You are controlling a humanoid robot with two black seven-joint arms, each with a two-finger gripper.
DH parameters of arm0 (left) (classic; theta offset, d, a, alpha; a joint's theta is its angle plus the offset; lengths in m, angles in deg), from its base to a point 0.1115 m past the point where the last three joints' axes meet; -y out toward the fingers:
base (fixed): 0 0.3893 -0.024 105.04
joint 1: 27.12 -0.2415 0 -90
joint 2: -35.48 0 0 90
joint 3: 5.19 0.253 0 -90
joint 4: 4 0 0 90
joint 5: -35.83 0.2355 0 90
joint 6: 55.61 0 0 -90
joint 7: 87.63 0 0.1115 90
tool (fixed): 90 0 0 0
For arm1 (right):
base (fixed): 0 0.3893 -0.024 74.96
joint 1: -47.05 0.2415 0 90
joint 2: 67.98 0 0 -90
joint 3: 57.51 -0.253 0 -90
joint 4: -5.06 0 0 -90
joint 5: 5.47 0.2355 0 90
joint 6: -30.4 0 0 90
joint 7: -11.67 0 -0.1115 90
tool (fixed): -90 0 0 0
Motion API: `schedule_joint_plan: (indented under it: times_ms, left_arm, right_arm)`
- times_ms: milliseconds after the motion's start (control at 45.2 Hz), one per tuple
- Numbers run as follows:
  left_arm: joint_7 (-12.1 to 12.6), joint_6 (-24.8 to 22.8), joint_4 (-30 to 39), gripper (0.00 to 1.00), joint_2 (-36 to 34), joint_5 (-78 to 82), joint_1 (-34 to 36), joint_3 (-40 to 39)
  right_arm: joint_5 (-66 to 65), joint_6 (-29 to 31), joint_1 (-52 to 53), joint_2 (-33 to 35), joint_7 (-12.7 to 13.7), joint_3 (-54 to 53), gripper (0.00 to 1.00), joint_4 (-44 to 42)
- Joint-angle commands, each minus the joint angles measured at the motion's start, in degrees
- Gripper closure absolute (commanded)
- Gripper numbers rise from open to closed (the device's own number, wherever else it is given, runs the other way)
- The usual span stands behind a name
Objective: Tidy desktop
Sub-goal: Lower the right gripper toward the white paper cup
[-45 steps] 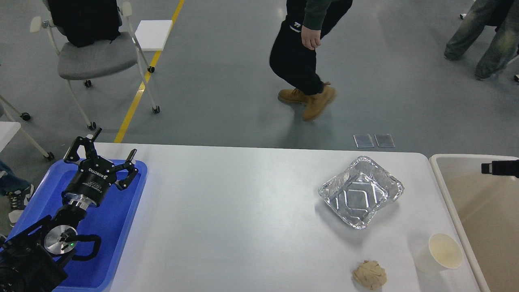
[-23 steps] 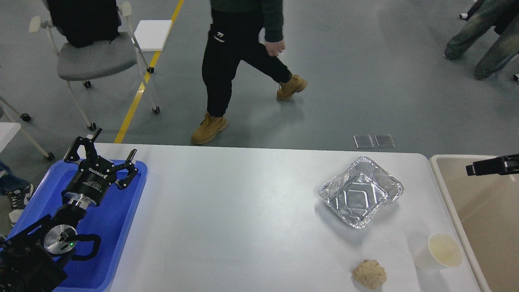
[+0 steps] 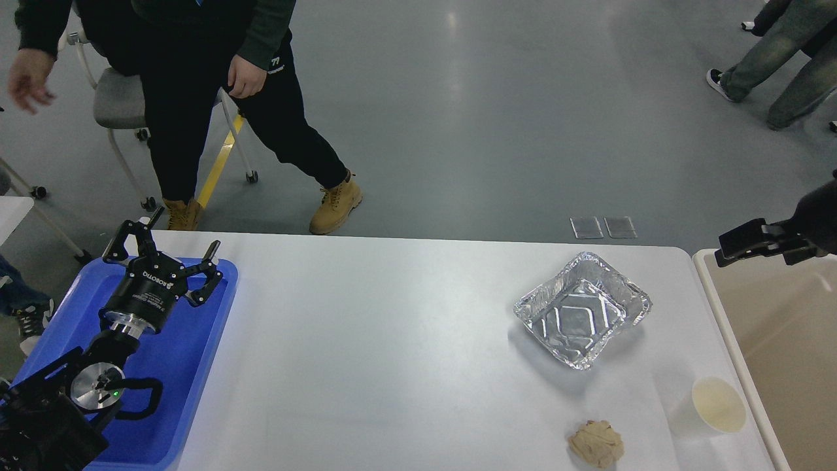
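Observation:
The white desktop (image 3: 392,353) fills the middle of the head view. On its right part lie a crumpled foil tray (image 3: 582,309), a white paper cup (image 3: 718,405) and a crumpled brown paper ball (image 3: 596,443). My left gripper (image 3: 173,239) is open and empty, held above the blue plastic tray (image 3: 196,340) at the left edge. My right gripper (image 3: 726,248) comes in from the right edge above the beige bin; it is dark and seen sideways, so its fingers cannot be told apart.
The beige bin with a white rim (image 3: 771,353) stands beside the desktop's right end. A person in black with tan boots (image 3: 196,85) stands just behind the far left corner, by a grey chair (image 3: 118,104). Other legs (image 3: 765,59) show at the far right.
My right gripper has moved left and up, further into view over the bin's rim. The person has walked left behind the desktop. My left gripper has not moved.

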Motion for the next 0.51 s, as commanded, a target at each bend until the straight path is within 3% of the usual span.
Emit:
schedule_joint_plan:
  times_ms: [0,332,487]
  left_arm:
    - [0.0,0.0,0.0,0.01,0.0,0.0,0.0,0.0]
    - [0.0,0.0,0.0,0.01,0.0,0.0,0.0,0.1]
    - [0.0,0.0,0.0,0.01,0.0,0.0,0.0,0.0]
  right_arm:
    - [8.9,0.0,3.6,-6.7,0.0,8.7,0.00,0.9]
    - [20.1,0.3,4.8,-8.5,0.1,17.5,0.00,2.1]
    - [22.0,0.8,8.1,-8.6,-0.1,20.3,0.00,7.1]
